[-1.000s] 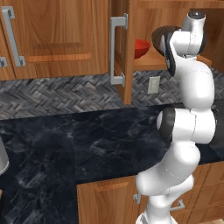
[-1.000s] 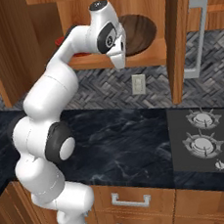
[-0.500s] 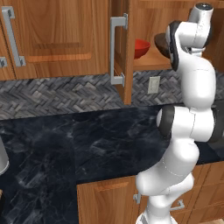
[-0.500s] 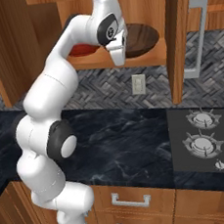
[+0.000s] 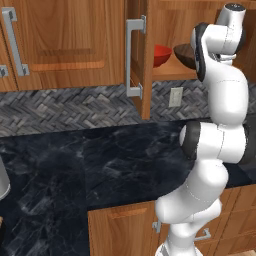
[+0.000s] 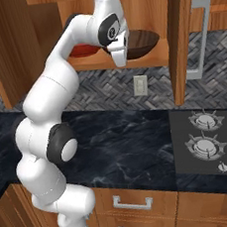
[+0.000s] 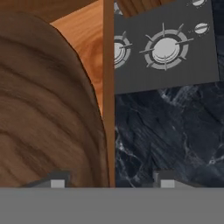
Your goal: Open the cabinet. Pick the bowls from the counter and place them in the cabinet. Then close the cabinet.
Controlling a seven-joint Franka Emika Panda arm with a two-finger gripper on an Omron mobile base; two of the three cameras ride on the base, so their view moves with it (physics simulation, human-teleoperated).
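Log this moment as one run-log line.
stage: placing bowls | cabinet: open | red bowl: on shelf | wooden bowl: on shelf | end effector: open, at wooden bowl's rim

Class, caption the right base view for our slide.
Red bowl and brown bowl rest inside the open cabinet.

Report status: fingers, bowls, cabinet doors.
Fingers apart at the wood-grain bowl, grip not confirmed. Wood-grain bowl and red bowl both on the cabinet shelf. Doors open, arm still in the opening.

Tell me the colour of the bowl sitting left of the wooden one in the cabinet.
Glossy red bowl, clearest in the left base view.
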